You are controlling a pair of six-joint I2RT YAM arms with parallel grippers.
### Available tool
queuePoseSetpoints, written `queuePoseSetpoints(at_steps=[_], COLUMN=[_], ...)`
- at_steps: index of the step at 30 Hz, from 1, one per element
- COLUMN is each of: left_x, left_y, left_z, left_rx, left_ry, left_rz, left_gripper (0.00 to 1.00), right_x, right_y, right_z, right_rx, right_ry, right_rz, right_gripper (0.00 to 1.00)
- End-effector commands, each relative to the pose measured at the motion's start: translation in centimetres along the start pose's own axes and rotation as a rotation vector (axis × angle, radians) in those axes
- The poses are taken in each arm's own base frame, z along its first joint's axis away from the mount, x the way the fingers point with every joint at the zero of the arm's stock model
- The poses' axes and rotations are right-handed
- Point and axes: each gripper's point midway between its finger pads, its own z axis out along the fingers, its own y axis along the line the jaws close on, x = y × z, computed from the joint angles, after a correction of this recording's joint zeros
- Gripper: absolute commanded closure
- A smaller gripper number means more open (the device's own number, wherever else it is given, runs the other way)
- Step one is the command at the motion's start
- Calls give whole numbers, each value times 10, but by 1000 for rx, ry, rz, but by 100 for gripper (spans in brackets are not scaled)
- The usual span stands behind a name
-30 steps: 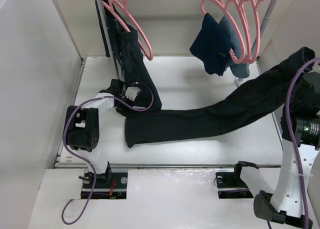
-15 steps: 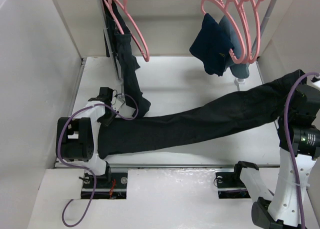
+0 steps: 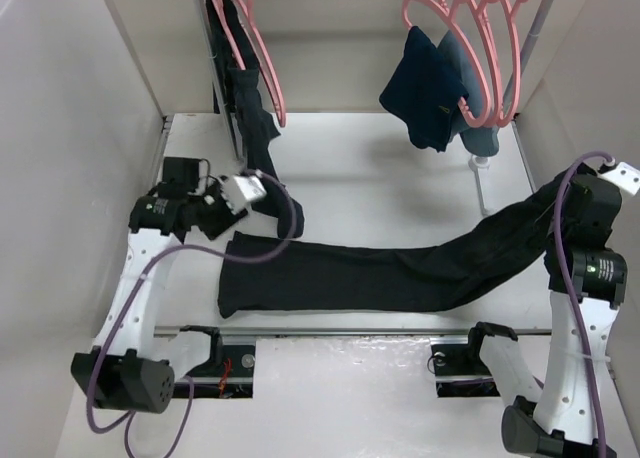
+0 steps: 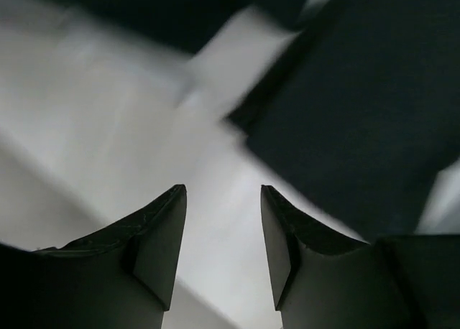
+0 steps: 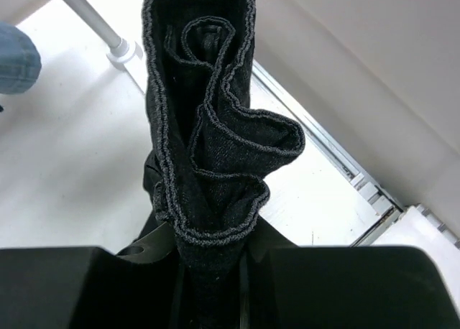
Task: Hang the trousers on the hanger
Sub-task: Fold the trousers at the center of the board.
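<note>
**Trousers position and gripper status**

Trousers (image 3: pixel 380 278) lie lengthwise across the white table (image 3: pixel 400 168). One end lies flat at the near left. The other end rises off the surface at the far right, into the right gripper (image 3: pixel 572 206).

**Right gripper.** In the right wrist view, the right gripper (image 5: pixel 215 248) is clamped on the trousers (image 5: pixel 208 128). A bunched, folded hem with visible stitching stands up from between its fingers. A white rack pole (image 5: pixel 86 13) and its foot stand on the table beyond the fabric. A patch of blue denim (image 5: pixel 14 56) shows at the left edge of this view.

**Left gripper.** The left gripper (image 3: pixel 222 221) is near the left end of the trousers, just beyond the flat edge. In the left wrist view, the left gripper (image 4: pixel 221 192) has its fingers apart with nothing between them. Bare table shows in the gap and dark fabric fills the upper right. The view is blurred.

**Hangers.** Pink hangers (image 3: pixel 245 48) hang at the rear left, well apart from the trousers on the table. A second black garment (image 3: pixel 250 108) hangs there and drops toward the table. More pink hangers hang at the rear right and carry a navy garment (image 3: pixel 420 83).
</note>
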Motion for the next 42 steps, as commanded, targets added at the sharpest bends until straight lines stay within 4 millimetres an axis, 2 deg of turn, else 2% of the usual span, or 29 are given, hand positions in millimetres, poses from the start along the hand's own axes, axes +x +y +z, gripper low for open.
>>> queuePoseSetpoints(at_steps=[1,2,3,5,6,7,8,9,10,11,12,13,15,16,19,21,22,25,26,27,28,30,33,34,35,37,38,41,42], left_x=[-24,-33,-53,-75,-88,-99,-128,-140,-154,-185,-197,-201,-236,-238,-271,-274,-283,-282,-288,-283,-290,-291,-294,-281,-288,-274,-273,-276,-282], left_y=[-116,-128,-152,-177,-207,-214,-218,-227,-241,-243,-248,-265,-277,-286,-300,-315,-321,-340,-338,-343,-341,-341,-314,-302,-287,-278,-271,-269,-268], left_z=[1,6,11,14,16,20,23,35,38,42,51,72,84,106,114,129,125,151,149,161,166,188,229,253,263,289,295,295,288], left_rx=[492,531,582,625,688,684,667,684,701,690,694,736,761,787,846,899,951,999,994,1002,981,938,781,745,687,652,634,634,640], left_ry=[-110,-106,-128,-129,-110,-112,-188,-186,-203,-289,-303,-271,-337,-314,-441,-432,-454,-434,-449,-425,-440,-416,-374,-323,-311,-241,-227,-223,-240], left_rz=[65,57,139,200,245,265,282,276,271,276,273,274,280,264,232,228,220,204,207,202,206,169,27,-32,-98,-157,-179,-179,-177], left_gripper=[57,57,57,57,57,54,50,48,46,46,45,45,45,45,45,45,45,45,45,45,45,45,46,46,47,49,51,51,49], right_x=[-26,-26,-28,-29,-28,-28,-32,-35,-41,-41,-45,-51,-54,-56,-50,-49,-46,-48,-46,-44,-44,-44,-50,-57,-59,-78,-86,-107,-110], right_y=[12,12,13,11,12,10,7,8,8,6,6,8,17,21,35,36,36,31,28,28,26,19,1,-3,-9,-9,-14,-12,-11], right_z=[-1,-1,-1,-1,2,2,0,0,-1,-1,-1,-1,-3,-4,-4,-4,-1,-3,-4,-4,-3,-5,-11,-20,-23,-38,-52,-77,-80], right_rx=[-57,-57,-60,-50,-46,-35,-21,-24,-20,-10,-7,-13,-69,-97,-172,-181,-178,-159,-149,-147,-136,-108,-22,-14,8,-24,-36,-106,-113], right_ry=[-101,-101,-109,-112,-102,-106,-119,-128,-148,-151,-167,-187,-204,-217,-200,-197,-188,-203,-207,-199,-202,-208,-239,-270,-286,-369,-425,-533,-541], right_rz=[66,66,69,70,66,66,71,75,98,99,115,125,134,140,133,131,128,124,126,123,124,127,141,165,173,185,184,157,138], right_gripper=[100,100,100,100,100,100,100,100,100,100,100,100,100,100,100,100,100,100,100,100,100,100,100,100,100,100,100,100,100])
